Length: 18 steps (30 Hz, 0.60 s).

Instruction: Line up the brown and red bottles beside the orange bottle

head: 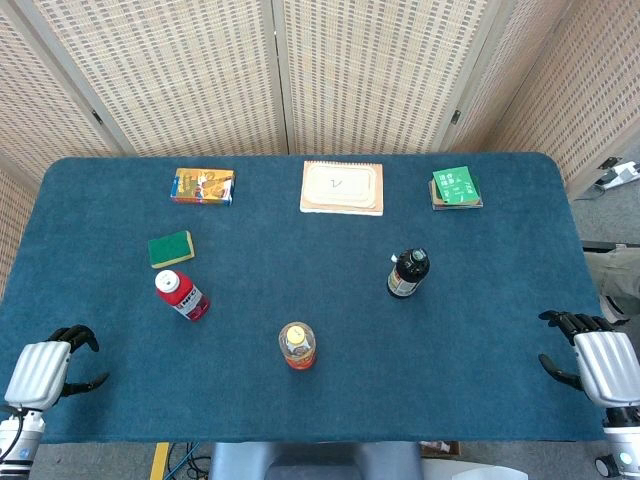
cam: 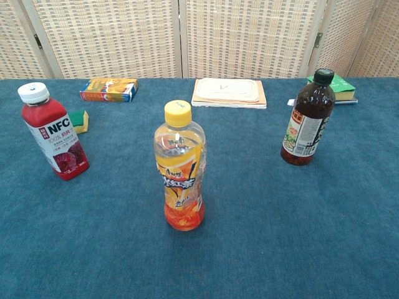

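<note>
Nothing of the task looks done yet, judging from how the bottles stand. The orange bottle (head: 297, 345) stands upright near the front middle of the blue table (head: 480, 330), and the other two are well apart from it: the red bottle (head: 181, 294) stands at about ten o'clock from it, and the brown bottle (head: 408, 273) at about two o'clock, farther back. All three are upright with their caps on, and no hand touches any of them. The left hand (head: 45, 369) hovers above the table near its front edge at about nine o'clock from the orange bottle, fingers curled loosely and apart, holding nothing. The right hand (head: 595, 358) sits at the opposite front corner, at about three o'clock, likewise empty with its fingers spread and bent. Both moves are left: the red bottle and the brown bottle each need carrying in beside the orange one, most likely one on each side, each by the hand nearer to it. A sponge (head: 171, 249), a small box (head: 202, 186), a notepad (head: 342, 187) and a green book (head: 456, 187) lie toward the back, out of the way.
</note>
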{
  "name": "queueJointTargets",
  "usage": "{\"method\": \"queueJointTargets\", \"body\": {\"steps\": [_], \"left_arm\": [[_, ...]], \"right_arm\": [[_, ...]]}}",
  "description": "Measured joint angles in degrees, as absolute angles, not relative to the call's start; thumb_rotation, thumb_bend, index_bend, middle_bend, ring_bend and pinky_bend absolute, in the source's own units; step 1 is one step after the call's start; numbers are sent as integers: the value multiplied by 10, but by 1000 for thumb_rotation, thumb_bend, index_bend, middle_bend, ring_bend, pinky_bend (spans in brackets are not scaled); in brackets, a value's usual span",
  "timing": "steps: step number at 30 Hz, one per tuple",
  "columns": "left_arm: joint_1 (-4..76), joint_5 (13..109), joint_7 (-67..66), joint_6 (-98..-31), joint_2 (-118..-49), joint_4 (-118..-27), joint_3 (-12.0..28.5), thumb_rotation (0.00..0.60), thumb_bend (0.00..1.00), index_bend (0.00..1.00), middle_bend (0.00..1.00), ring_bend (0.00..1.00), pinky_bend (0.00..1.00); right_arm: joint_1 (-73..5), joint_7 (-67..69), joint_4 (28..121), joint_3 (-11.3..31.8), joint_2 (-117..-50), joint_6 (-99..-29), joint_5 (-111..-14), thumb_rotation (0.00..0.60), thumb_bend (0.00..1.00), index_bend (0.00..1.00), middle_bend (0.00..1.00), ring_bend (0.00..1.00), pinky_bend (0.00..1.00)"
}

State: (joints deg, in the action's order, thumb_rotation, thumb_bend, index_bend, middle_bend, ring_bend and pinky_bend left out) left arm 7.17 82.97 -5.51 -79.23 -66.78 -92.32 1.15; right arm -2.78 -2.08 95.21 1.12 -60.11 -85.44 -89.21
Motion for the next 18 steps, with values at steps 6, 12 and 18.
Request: {"method": "queueJointTargets", "body": {"steps": [6, 12, 18], "left_arm": [[71, 830, -55, -794, -668, -923, 11, 600, 100, 523, 376, 338, 590], [71, 827, -51, -792, -668, -923, 10, 600, 101, 526, 377, 338, 591], [70, 826, -42, -791, -664, -928, 10, 600, 101, 527, 376, 338, 592]], "right_arm": [[-29, -3, 942, 18, -604, -865, -897, 600, 232, 360, 411, 379, 401], [-34, 23, 925, 31, -622, -881, -904, 600, 193, 360, 361, 356, 401], [-65, 56, 904, 40, -636, -849, -911, 600, 137, 283, 261, 252, 337]]}}
